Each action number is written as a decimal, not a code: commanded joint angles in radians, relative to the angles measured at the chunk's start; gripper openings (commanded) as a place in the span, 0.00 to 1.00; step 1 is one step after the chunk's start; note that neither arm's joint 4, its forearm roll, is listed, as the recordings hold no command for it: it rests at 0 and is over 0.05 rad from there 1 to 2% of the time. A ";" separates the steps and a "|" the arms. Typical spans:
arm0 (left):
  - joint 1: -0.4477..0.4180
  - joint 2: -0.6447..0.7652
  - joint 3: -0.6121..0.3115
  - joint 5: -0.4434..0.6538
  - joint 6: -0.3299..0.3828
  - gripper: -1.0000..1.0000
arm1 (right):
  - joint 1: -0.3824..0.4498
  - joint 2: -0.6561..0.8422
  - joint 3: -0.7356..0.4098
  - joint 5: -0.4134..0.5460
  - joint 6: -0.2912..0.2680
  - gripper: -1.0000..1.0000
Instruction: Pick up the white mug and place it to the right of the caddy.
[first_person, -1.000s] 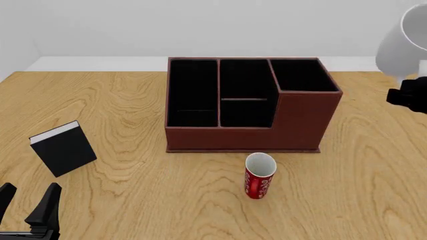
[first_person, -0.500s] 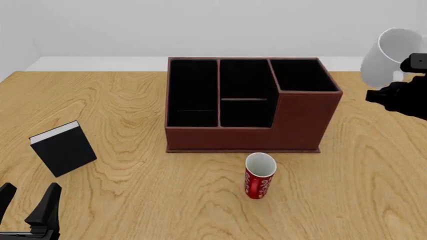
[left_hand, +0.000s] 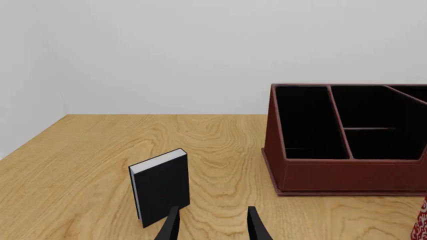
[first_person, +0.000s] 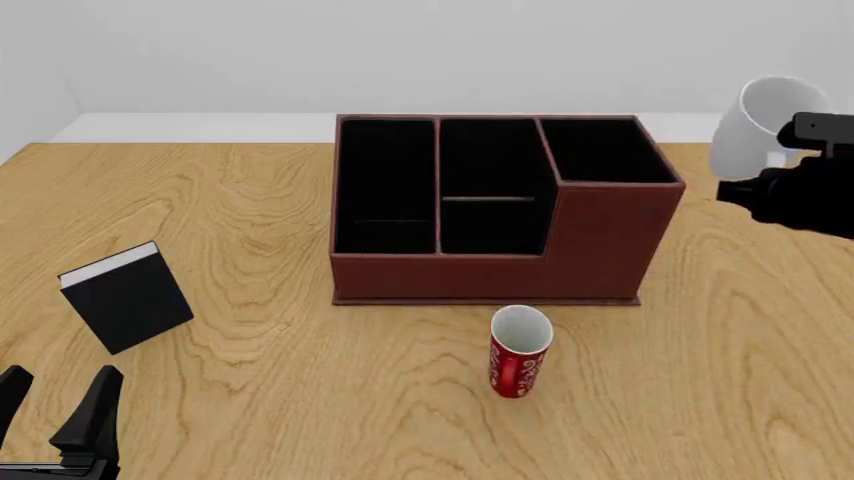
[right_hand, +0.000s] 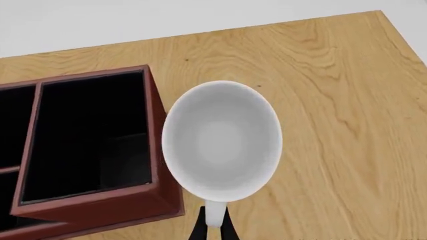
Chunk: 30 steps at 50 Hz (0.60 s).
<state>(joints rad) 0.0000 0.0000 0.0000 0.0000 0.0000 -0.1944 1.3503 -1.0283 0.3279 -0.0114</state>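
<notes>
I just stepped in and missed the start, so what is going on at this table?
The right pincer holds the white mug by its handle, in the air just past the right end of the caddy, mouth up. It is not set down yet. The left pincer is open and empty near the black book. A red mug stands in front of the caddy.

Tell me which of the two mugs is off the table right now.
The white mug, held by its handle in the right gripper beside the caddy. The red mug stands on the table before the caddy.
</notes>
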 joint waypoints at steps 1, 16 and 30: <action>0.000 0.000 0.000 0.000 0.000 1.00 | -0.008 0.061 -0.018 -0.007 0.028 0.00; 0.000 0.000 0.000 0.000 0.000 1.00 | -0.011 0.106 -0.028 -0.011 0.040 0.00; 0.000 0.000 0.000 0.000 0.000 1.00 | -0.017 0.172 -0.045 -0.008 0.043 0.00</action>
<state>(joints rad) 0.0000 0.0000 0.0000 0.0000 0.0000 -0.2100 1.4823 -1.0577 0.3193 0.0169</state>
